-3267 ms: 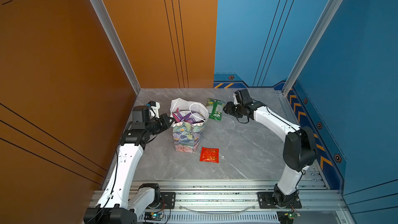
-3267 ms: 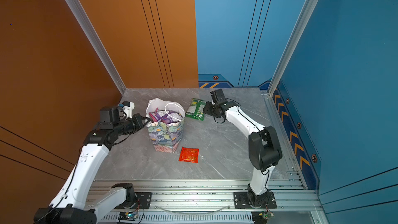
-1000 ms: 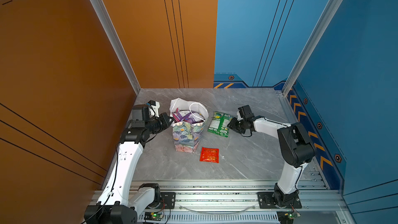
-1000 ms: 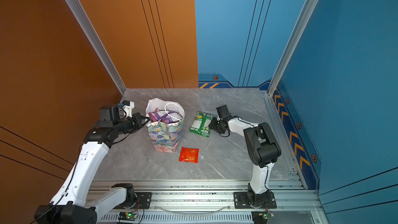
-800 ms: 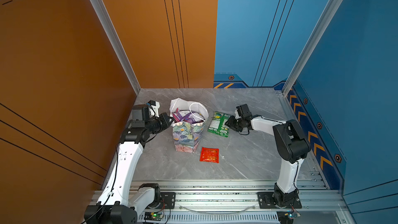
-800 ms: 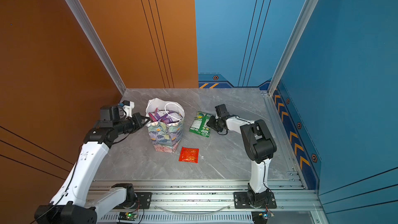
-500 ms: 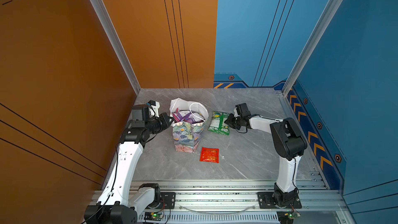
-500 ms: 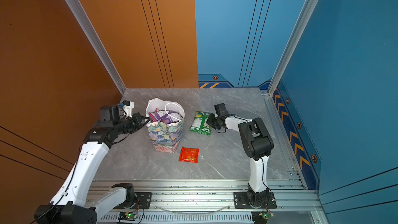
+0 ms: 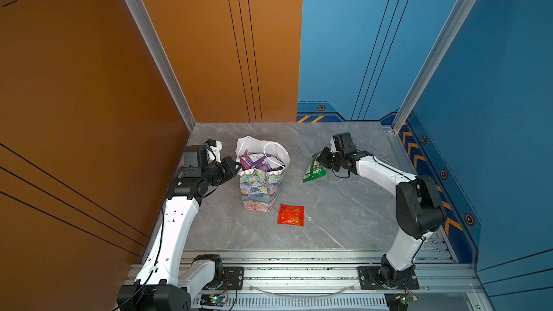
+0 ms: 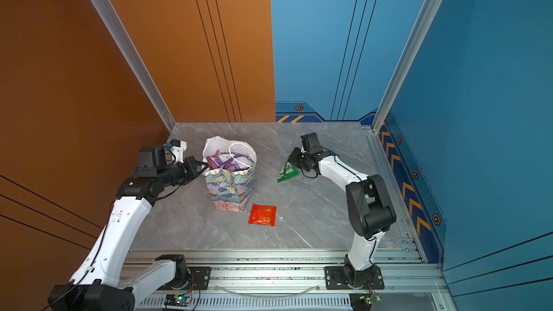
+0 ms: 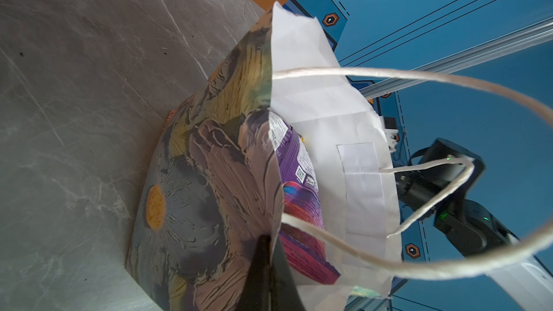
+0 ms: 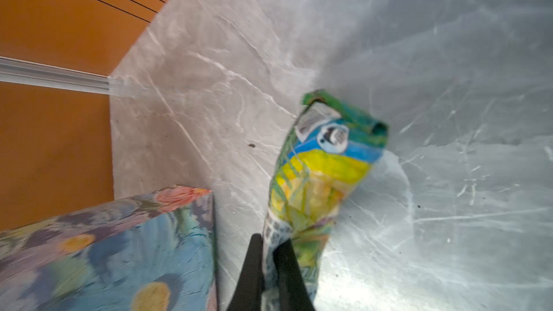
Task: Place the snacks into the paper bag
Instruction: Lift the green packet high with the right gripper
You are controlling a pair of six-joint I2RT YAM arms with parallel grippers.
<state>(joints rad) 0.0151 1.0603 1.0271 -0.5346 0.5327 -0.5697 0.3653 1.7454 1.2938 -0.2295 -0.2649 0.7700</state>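
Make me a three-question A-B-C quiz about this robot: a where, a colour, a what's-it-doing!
1. Where is the red packet? A) on the table beside the paper bag B) inside it C) held aloft
2. What colour snack does the right end effector hold? A) orange B) green C) black
3. The left end effector is A) wide open B) out of sight C) shut on the bag's rim
A, it lies flat by the bag; B, mostly green wrapper; C, jaws pinch the rim.
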